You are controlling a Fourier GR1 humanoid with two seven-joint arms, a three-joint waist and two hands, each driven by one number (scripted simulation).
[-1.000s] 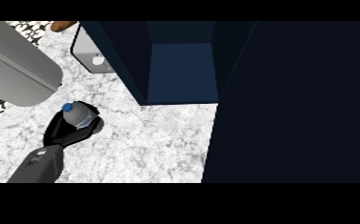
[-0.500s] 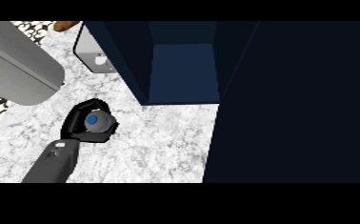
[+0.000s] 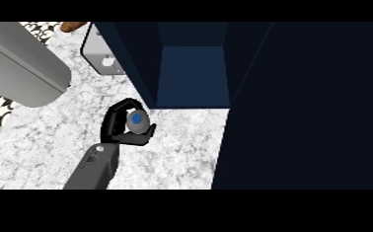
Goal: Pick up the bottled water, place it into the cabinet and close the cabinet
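Curled black fingers of the left robot hand [image 3: 120, 127] were wrapped round the clear bottled water with its blue cap [image 3: 137, 120], so that from above only the round cap and a ring of the bottle's shoulder showed inside the grasp. The bottle stood upright in that hold, over the white marbled surface [image 3: 175, 147], just in front of the near left corner of the dark blue cabinet [image 3: 193, 75]. The grey forearm [image 3: 93, 167] ran up to it from the lower left.

The cabinet stood open, its blue floor visible between the dark side walls, and nothing could be seen inside it. A broad dark panel [image 3: 299, 107] filled the right of the view; it looked like the cabinet's open door, though I could not be sure of that. To the left of the cabinet lay a large grey rounded body [image 3: 29, 70], and between it and the cabinet a small grey plate-like fitting [image 3: 105, 56] with a pale spot. The right robot hand did not show anywhere.

As I judged it, the pick-up was done and the carry into the cabinet was in hand. The next move would call for bringing the bottle to the right, past the left wall's front edge, then forward over the blue floor, keeping it upright, and setting it down far enough in for the door to swing shut without meeting it. Closing the door was not yet begun.
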